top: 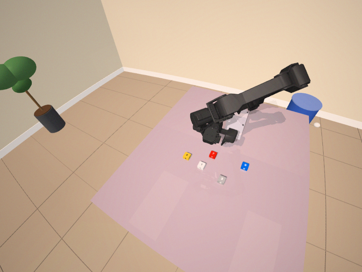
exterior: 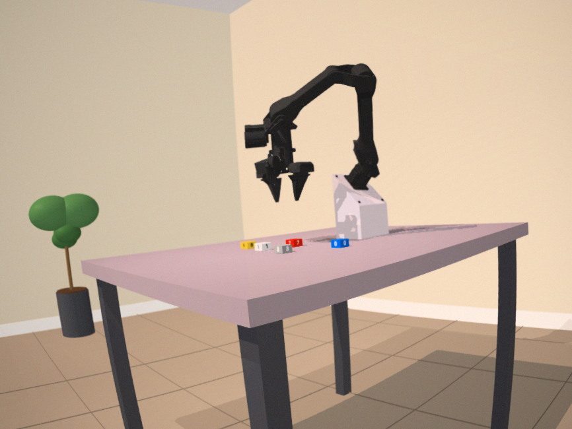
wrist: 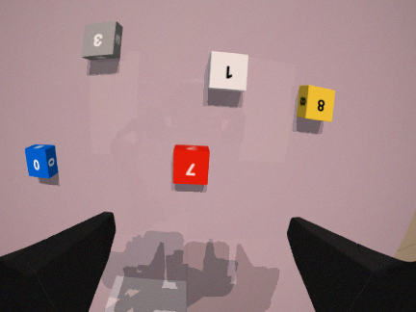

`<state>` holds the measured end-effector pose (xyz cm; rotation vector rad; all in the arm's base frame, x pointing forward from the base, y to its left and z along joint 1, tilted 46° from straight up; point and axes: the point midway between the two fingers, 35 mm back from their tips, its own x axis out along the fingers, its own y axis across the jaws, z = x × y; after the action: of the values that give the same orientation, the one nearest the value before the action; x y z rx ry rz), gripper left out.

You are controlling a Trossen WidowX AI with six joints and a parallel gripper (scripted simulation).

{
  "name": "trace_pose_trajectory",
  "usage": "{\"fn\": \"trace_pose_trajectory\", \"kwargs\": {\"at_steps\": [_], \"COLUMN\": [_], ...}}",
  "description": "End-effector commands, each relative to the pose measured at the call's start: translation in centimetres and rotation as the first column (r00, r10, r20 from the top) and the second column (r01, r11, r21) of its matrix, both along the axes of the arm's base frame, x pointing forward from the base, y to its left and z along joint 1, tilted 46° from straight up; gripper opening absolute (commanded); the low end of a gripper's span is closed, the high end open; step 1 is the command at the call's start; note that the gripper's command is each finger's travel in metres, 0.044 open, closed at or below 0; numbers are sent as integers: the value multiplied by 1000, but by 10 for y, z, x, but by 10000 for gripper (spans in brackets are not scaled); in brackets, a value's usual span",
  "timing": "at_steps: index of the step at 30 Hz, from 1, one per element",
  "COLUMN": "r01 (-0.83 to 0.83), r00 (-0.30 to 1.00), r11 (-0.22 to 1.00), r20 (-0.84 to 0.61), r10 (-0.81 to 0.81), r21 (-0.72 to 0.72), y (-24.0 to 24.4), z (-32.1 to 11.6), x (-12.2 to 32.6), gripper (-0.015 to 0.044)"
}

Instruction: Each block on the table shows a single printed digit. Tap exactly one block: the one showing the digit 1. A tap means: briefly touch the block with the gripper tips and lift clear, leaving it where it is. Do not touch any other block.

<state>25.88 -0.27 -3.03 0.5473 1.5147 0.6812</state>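
The white block (top: 201,165) (exterior: 263,246) (wrist: 228,71) shows the digit 1 and lies flat on the pink table (top: 187,234) (exterior: 184,286). My gripper (exterior: 286,200) (wrist: 203,227) is open and empty, pointing down high above the table. In the wrist view the white block is beyond the fingertips, slightly right of the middle. The red block (top: 212,154) (exterior: 294,242) (wrist: 191,165) with a 7 lies between the white block and the fingertips in that view. In the top view the fingertips are largely hidden.
A yellow block (top: 187,155) (exterior: 247,245) (wrist: 316,103) shows 8, beside the white one. A grey block (top: 221,179) (exterior: 284,249) (wrist: 102,40) shows 3, and a blue block (top: 245,165) (exterior: 339,243) (wrist: 41,161) shows 0. The white arm base (exterior: 362,216) stands behind the blocks.
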Motion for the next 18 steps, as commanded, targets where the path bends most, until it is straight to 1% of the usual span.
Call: {"fn": "trace_pose_trajectory", "kwargs": {"at_steps": [1,10,14,18], "r01": [5,6,9,11], "r00": [1000,1000,1000,1000], "r11": [1000,1000,1000,1000], "r20": [3,3,3,4], "r10": [-5,-6,-9,-11], "r21": [2,1,-14,-13], "y": [1,2,36,78], "z": [1,3,39,82], "x": [1,1,5,-3], "gripper": [400,400,400,400]}}
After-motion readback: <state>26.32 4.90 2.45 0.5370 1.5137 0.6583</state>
